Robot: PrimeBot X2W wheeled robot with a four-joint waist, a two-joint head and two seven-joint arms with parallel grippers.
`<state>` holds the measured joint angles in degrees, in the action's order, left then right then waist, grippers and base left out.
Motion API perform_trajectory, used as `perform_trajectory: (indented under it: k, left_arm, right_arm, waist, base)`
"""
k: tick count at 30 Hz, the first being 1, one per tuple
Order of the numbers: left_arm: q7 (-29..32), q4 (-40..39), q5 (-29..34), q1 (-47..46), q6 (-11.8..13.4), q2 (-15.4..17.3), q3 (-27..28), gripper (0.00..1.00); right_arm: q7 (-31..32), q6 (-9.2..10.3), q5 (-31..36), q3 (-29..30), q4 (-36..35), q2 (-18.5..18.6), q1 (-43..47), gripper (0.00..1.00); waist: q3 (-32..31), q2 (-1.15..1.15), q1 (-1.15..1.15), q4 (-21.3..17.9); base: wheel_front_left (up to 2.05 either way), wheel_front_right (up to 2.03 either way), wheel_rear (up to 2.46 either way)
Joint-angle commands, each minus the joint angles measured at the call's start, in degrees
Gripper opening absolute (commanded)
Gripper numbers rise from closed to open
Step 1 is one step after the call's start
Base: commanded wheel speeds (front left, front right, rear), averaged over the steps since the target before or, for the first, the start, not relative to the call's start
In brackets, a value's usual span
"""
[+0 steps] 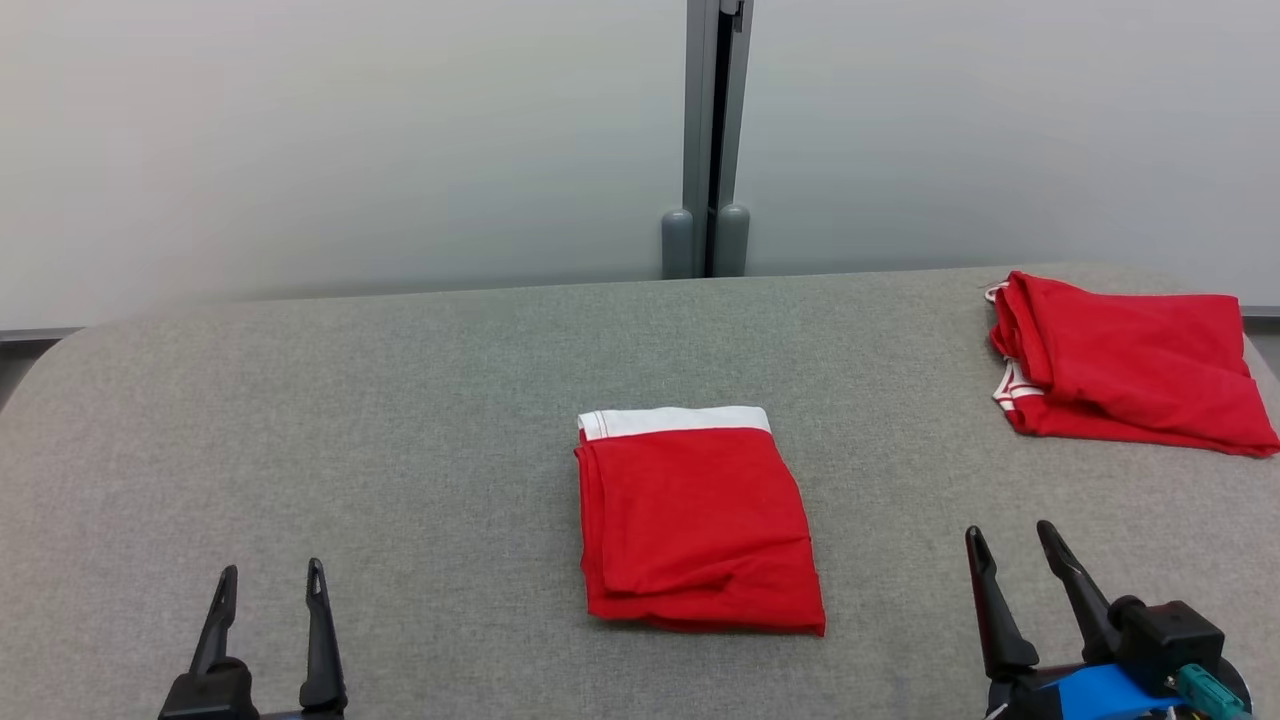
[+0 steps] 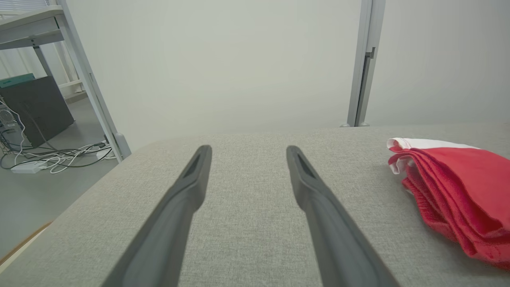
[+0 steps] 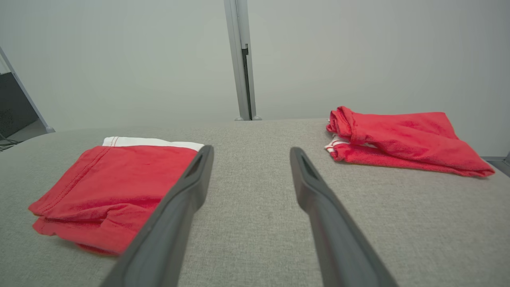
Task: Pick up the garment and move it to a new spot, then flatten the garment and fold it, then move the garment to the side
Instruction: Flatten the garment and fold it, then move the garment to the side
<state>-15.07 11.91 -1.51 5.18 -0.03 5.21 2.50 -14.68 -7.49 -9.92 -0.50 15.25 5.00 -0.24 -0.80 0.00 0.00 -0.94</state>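
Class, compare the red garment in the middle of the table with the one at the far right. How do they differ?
The middle garment is a neat flat rectangle; the far-right garment is loosely bunched. The middle garment shows a broad white band; the far-right garment only thin white trim. Both are red.

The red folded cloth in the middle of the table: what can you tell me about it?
The folded red garment looks like soft knit fabric, stacked in several layers into a neat rectangle, with a white band along its far edge. It lies flat in the middle of the grey fabric-covered table, and nothing else touches it.
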Motion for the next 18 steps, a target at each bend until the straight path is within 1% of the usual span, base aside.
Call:
perform_trajectory:
  k: [1, 4, 7, 10, 18]
  left_arm:
    - [-0.1, 0.5, -0.1, 0.5, 0.0, 0.3, -0.4, 1.0]
    - [0.4, 0.8, -0.6, 0.3, -0.5, 0.7, -0.3, 1.0]
    - [1.9, -0.5, -0.9, 0.3, -0.3, 0.5, -0.7, 1.0]
    - [3.0, -1.4, -1.6, -0.2, -0.8, 1.0, -0.5, 1.0]
    - [3.8, -2.3, -2.0, -0.8, -0.4, 1.5, -0.7, 1.0]
  right_arm:
    - [0.4, -0.01, 0.7, 0.4, -0.8, -0.5, 1.1, 1.0]
    - [1.3, -0.01, 1.6, 0.9, -1.5, -1.2, 1.6, 1.0]
    - [2.5, -0.01, 2.5, 1.5, -2.3, -1.5, 2.1, 1.0]
    - [3.8, -0.01, 2.9, 2.0, -2.9, -1.8, 2.2, 1.0]
    - [5.4, -0.01, 3.1, 2.0, -3.6, -2.1, 3.1, 1.0]
  waist:
    - [-0.5, 0.0, 0.0, 0.1]
    - [-1.1, 0.0, 0.0, 0.6]
    - [-1.4, 0.0, 0.0, 1.1]
    - [-1.6, 0.0, 0.0, 1.5]
    - [-1.7, 0.0, 0.0, 1.8]
  base:
    - [0.0, 0.0, 0.0]
    - [0.0, 0.0, 0.0]
    - [0.0, 0.0, 0.0]
    - [0.0, 0.0, 0.0]
    - [0.0, 0.0, 0.0]
